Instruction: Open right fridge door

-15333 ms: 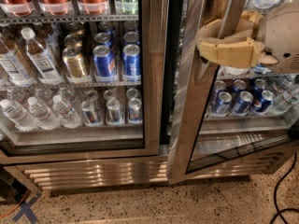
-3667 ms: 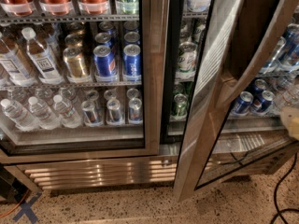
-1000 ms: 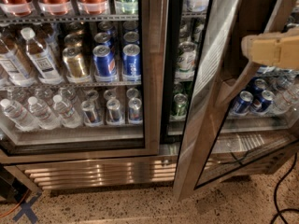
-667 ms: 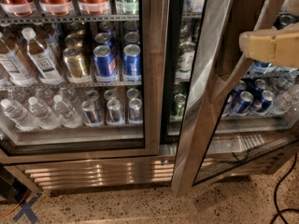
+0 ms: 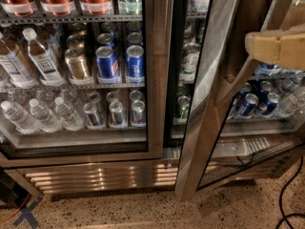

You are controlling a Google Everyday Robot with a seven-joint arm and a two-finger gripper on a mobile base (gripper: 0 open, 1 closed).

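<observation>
The right fridge door (image 5: 206, 104) stands ajar, its brushed steel edge slanting from the top centre down to the floor, with the glass pane to its right. Through the gap, green cans (image 5: 189, 58) show on the inner shelves. My gripper (image 5: 276, 49), a beige block, reaches in from the right edge at upper-shelf height, over the door's glass just right of the steel edge. Whether it touches the door cannot be made out. Blue cans (image 5: 255, 104) show through the pane below it.
The left fridge door (image 5: 157, 70) is closed, with water bottles (image 5: 40, 56), gold and blue cans behind its glass. A steel grille (image 5: 100, 175) runs along the fridge base. A black cable (image 5: 288, 199) lies on the speckled floor at lower right.
Over the last second my gripper has stayed almost still over the door's pane. A few seconds back it was not at this spot. The door hangs a bit wider than in the earliest frame.
</observation>
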